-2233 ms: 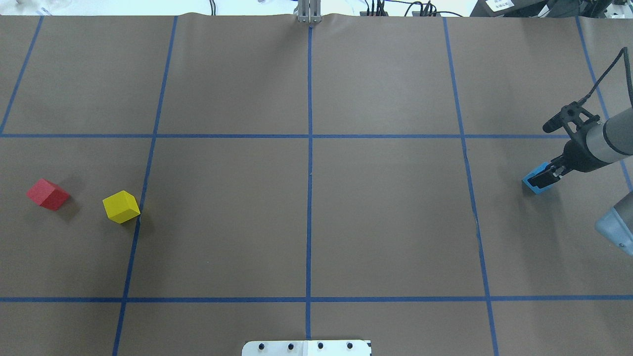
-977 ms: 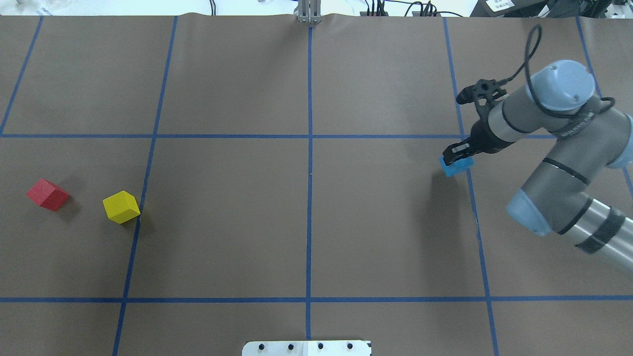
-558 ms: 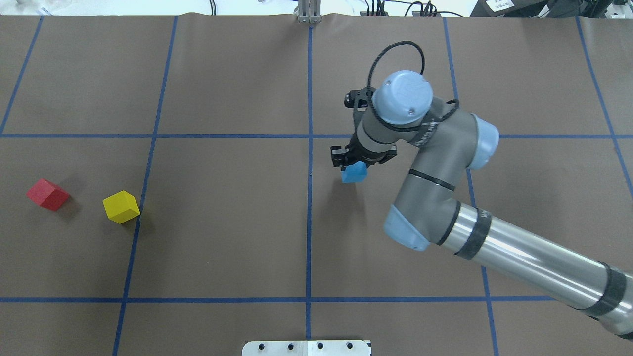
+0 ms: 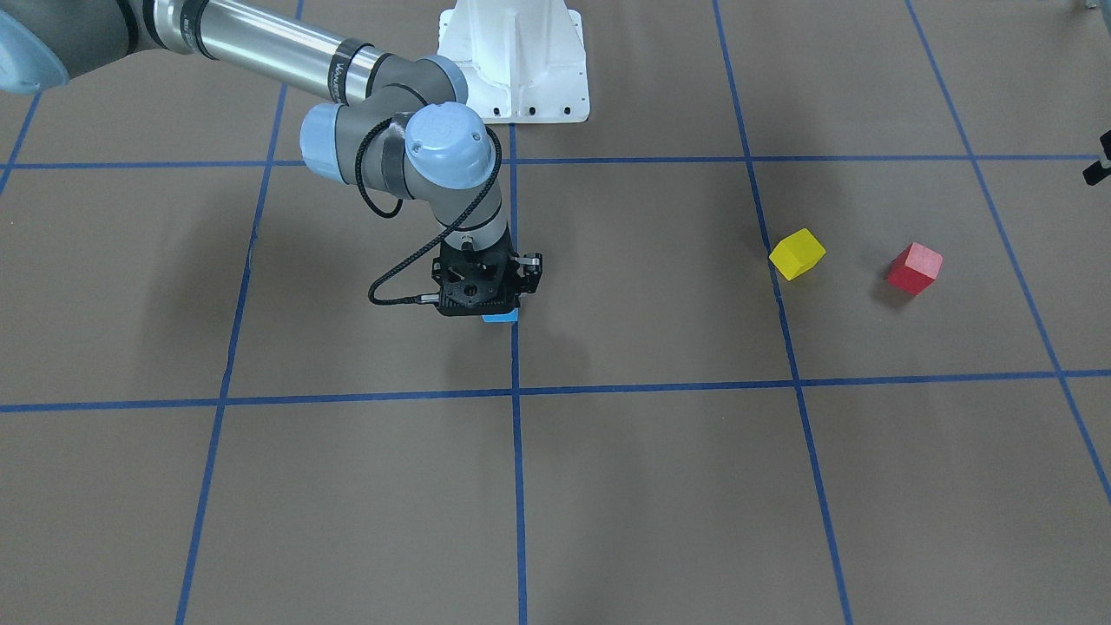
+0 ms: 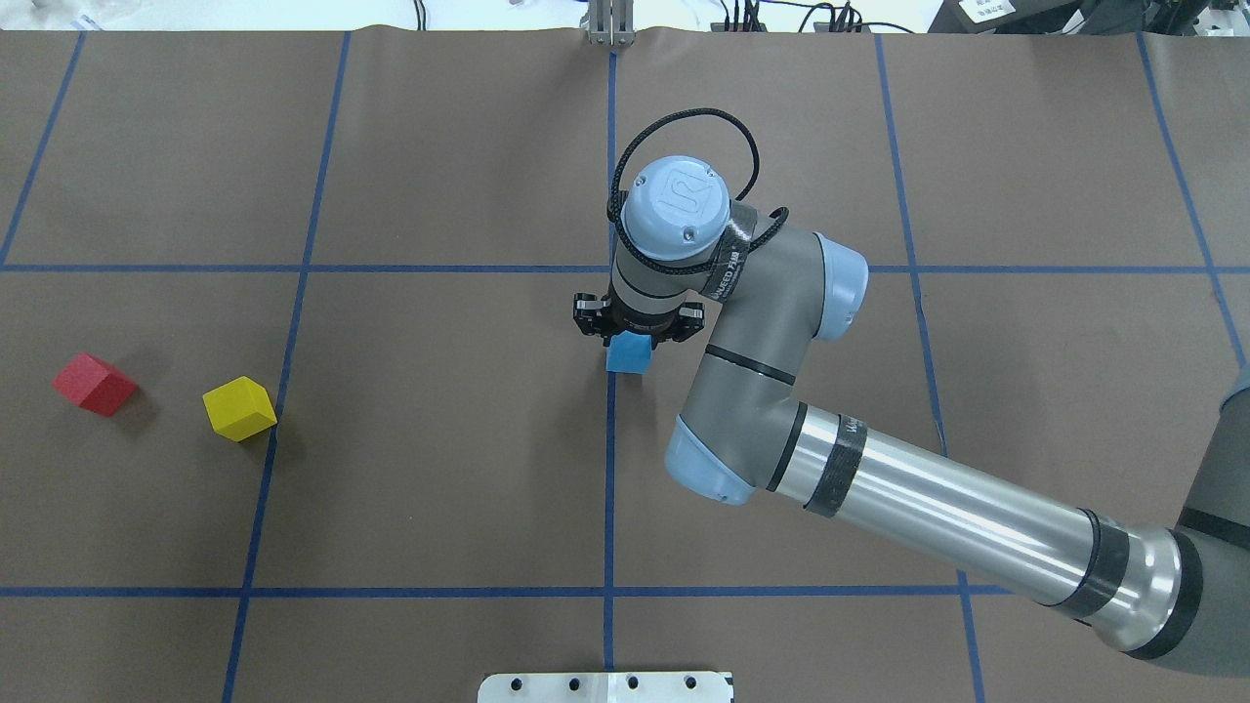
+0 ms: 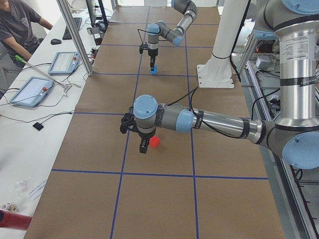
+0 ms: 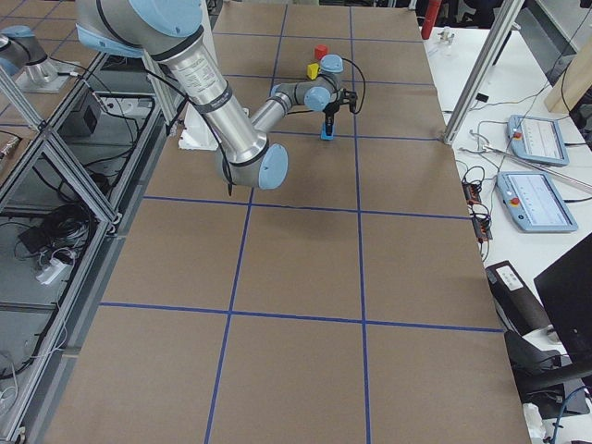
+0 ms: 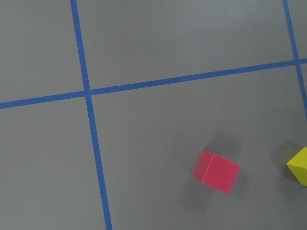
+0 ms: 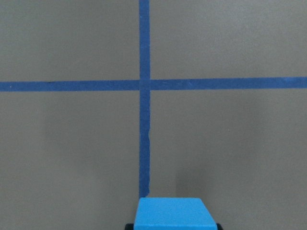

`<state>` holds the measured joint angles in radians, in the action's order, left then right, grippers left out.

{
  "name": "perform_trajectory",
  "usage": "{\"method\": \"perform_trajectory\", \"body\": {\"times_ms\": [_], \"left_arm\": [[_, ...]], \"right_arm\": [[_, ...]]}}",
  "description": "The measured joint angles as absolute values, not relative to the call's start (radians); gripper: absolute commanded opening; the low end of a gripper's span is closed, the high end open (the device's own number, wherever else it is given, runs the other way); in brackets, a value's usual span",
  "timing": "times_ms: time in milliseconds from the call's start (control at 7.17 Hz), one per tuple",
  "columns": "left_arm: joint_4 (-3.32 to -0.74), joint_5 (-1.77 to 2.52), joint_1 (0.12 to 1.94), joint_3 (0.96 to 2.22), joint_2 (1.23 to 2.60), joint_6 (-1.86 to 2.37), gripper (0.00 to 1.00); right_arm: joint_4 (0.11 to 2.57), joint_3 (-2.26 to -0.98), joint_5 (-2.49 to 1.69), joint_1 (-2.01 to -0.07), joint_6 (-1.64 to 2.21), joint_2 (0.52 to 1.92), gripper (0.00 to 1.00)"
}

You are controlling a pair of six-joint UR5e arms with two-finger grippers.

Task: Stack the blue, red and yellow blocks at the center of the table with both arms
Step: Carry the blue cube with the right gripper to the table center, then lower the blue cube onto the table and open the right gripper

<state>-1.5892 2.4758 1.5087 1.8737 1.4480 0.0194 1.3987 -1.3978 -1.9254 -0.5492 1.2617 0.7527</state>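
Note:
My right gripper (image 5: pixel 635 332) is shut on the blue block (image 5: pixel 628 355) and holds it low over the table's centre, right on the middle blue tape line. The block also shows in the front view (image 4: pixel 500 318) and at the bottom of the right wrist view (image 9: pixel 174 214). I cannot tell if it touches the table. The yellow block (image 5: pixel 240 408) and the red block (image 5: pixel 95 384) lie apart on the table's left side. My left gripper (image 6: pixel 143 147) hovers above the red block (image 6: pixel 156 142); I cannot tell whether it is open. The left wrist view shows the red block (image 8: pixel 217 171) and a corner of the yellow block (image 8: pixel 300 165).
Blue tape lines split the brown table cover into squares. The white robot base plate (image 5: pixel 605 686) sits at the near edge. A metal post (image 6: pixel 75 35), tablets (image 6: pixel 30 90) and an operator (image 6: pixel 17 25) are along the far side.
My right arm has carried the blue block from the table's right edge leftward to the centre line. The red and yellow blocks have not moved.

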Motion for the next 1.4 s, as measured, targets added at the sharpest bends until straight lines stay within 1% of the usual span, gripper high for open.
{"method": "perform_trajectory", "body": {"times_ms": [558, 698, 837, 1395], "left_arm": [[-1.589, 2.476, 1.509, 1.875, 1.448, 0.038, 1.0], [-1.589, 2.476, 1.509, 1.876, 1.448, 0.039, 1.0], [-1.589, 2.476, 1.509, 1.878, 1.448, 0.043, 0.99], [-1.592, 2.472, 1.495, 1.867, 1.455, 0.098, 0.99]], "right_arm": [[1.374, -1.364, -1.895, -0.523, 1.304, 0.731, 0.0], [1.367, -1.362, -1.887, -0.517, 1.307, 0.732, 0.96], [1.365, -1.361, -1.883, -0.515, 1.306, 0.732, 1.0], [1.368, -1.378, -1.889, -0.519, 1.238, 0.736, 1.0]]}}
